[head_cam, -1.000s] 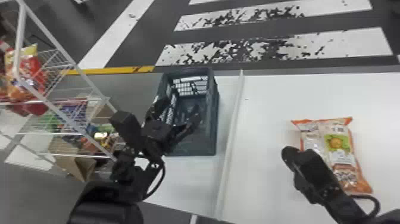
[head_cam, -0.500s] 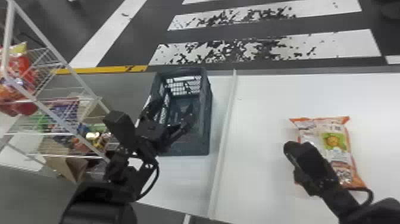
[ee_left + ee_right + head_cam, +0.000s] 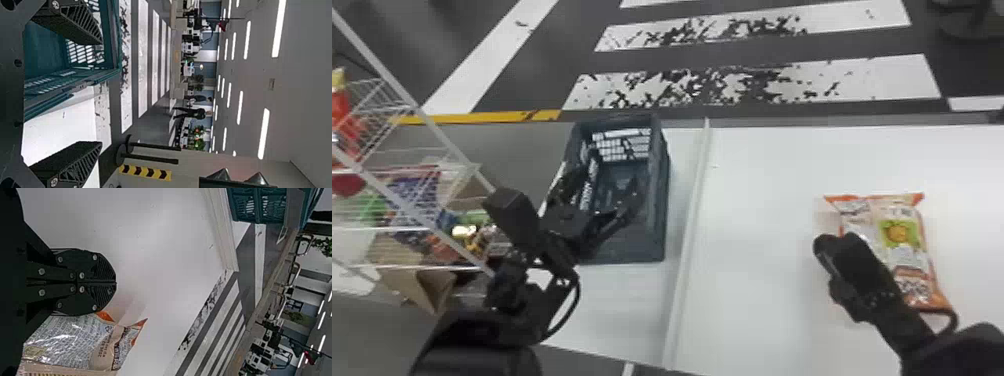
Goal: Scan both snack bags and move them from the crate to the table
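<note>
Snack bag (image 3: 899, 235) lies beside right end effector (image 3: 827, 246).

We record: snack bag (image 3: 908, 256) orange-ended, green-patched; crate (image 3: 43, 55) teal, latticed; table (image 3: 762, 225) white; 1 strip (image 3: 144, 172) yellow with black chevrons.

Crate (image 3: 659, 200) is under the left gripper (image 3: 607, 187), on the stretch of table (image 3: 767, 200) left of the divider strip (image 3: 688, 240). Strip runs between the two grippers, right of the left one. Snack bag (image 3: 904, 245) lies on the table just right of the right gripper (image 3: 824, 246). Rack (image 3: 449, 146) is left of the left gripper, goods (image 3: 414, 200) on its shelves. Floor stripes (image 3: 867, 75) are ahead of both, past the table's far edge.
</note>
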Controlling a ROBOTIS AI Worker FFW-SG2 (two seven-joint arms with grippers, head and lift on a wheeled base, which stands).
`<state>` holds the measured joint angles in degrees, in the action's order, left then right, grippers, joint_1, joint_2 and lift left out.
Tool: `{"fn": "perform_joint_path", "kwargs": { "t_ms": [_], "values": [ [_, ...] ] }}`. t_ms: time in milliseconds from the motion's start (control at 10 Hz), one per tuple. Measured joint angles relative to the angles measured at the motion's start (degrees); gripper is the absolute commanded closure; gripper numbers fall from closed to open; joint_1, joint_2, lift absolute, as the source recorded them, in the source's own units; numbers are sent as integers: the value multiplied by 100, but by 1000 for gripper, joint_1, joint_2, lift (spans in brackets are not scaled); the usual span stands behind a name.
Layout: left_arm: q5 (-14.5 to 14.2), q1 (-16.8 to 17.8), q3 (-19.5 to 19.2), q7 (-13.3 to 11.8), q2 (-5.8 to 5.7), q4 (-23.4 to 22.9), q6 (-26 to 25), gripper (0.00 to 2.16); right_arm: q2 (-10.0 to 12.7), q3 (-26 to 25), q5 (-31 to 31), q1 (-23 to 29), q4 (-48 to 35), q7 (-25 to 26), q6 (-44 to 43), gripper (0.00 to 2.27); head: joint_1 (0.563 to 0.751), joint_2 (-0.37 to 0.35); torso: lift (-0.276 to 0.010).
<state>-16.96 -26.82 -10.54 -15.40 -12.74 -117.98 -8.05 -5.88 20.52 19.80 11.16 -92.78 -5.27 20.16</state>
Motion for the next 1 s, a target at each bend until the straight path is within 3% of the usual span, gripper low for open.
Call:
{"fn": "perform_joint_path", "kwargs": {
  "t_ms": [1000],
  "values": [
    [0,28,26,-7,26,9,0,90,-317,-457,-106,114,-20,-41,-100,2250,695,165,-88]
  ]
}}
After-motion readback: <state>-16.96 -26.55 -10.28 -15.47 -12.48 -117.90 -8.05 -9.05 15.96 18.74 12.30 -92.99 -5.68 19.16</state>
